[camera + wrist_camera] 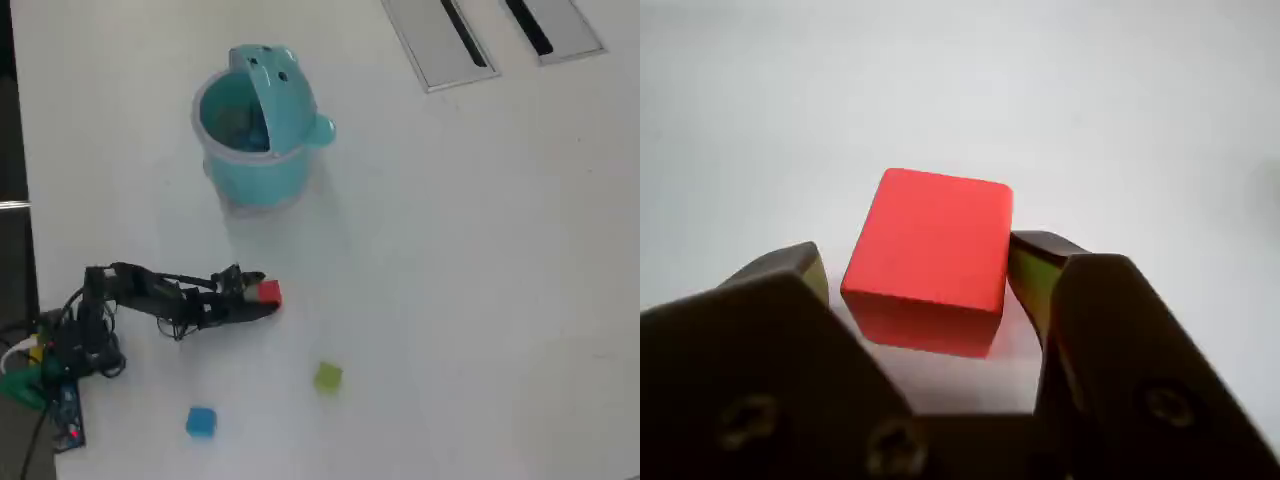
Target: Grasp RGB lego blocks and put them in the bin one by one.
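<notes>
The red lego block (930, 255) lies on the white table between my gripper's (920, 255) two dark fingers. The right finger (1035, 270) touches the block's side, while a thin strip of table shows between the left finger (800, 268) and the block, so the gripper is open around it. From overhead, the gripper (258, 293) reaches right with the red block (267, 293) at its tip. The yellow-green block (327, 377) and the light blue block (201, 421) lie apart nearer the front. The teal bin (255, 165) stands behind the gripper with its lid (278, 88) flipped up.
Two flat grey slotted panels (437, 42) (560, 25) sit in the table at the back right. The arm's base and its wires (60, 350) are at the left edge, where the table ends.
</notes>
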Action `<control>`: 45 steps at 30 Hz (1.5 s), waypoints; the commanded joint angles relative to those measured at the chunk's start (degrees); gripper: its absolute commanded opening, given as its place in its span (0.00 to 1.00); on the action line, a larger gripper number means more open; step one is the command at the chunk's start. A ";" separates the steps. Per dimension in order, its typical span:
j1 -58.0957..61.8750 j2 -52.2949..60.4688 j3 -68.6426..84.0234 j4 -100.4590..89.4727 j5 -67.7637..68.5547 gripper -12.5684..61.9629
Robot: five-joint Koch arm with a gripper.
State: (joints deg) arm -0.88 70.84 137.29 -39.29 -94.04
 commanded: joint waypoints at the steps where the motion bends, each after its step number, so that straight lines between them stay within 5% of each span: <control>1: 0.18 -0.35 -4.22 -5.63 0.18 0.60; 11: -0.70 -0.62 -1.05 -12.30 4.92 0.30; 37: -14.59 37.09 5.01 -12.30 26.02 0.25; 45: -29.62 53.61 -8.26 20.30 27.25 0.20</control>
State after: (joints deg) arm -30.32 122.78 134.65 -17.40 -68.47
